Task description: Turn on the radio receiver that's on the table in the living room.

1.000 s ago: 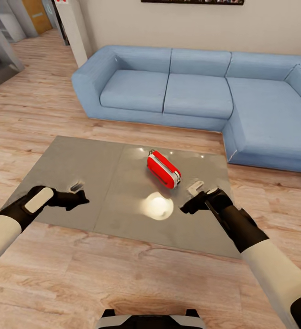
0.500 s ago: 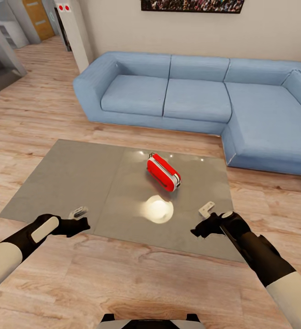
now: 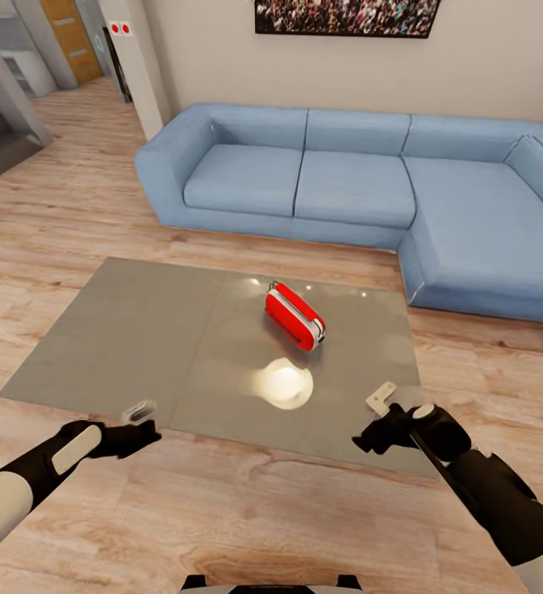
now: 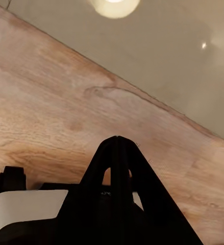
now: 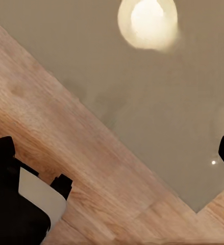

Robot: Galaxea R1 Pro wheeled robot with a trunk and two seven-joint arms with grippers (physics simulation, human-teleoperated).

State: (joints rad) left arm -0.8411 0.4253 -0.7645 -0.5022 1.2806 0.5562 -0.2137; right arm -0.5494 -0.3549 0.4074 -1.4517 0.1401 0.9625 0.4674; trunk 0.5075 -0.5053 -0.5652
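The red radio receiver (image 3: pixel 295 316) with white stripes lies on the right panel of the grey table (image 3: pixel 139 330), its white end face turned to the right. Both grippers hang well short of it, at the table's near edge. My left gripper (image 3: pixel 148 432) is over the floor just before that edge, and the left wrist view shows its fingers (image 4: pixel 117 139) pressed together, shut on nothing. My right gripper (image 3: pixel 369 436) is at the near right corner; its fingers stand wide apart (image 5: pixel 113 149), open and empty. The radio's knob is too small to make out.
A blue L-shaped sofa (image 3: pixel 354 181) runs behind and to the right of the table, under a framed crowd picture (image 3: pixel 346 16). A bright lamp reflection (image 3: pixel 284 384) shines on the tabletop in front of the radio. Wood plank floor (image 3: pixel 247 511) surrounds the table.
The head view has tilted up, bringing the picture on the wall into sight. Both arms have drawn back from over the table to its near edge. The radio has not moved.
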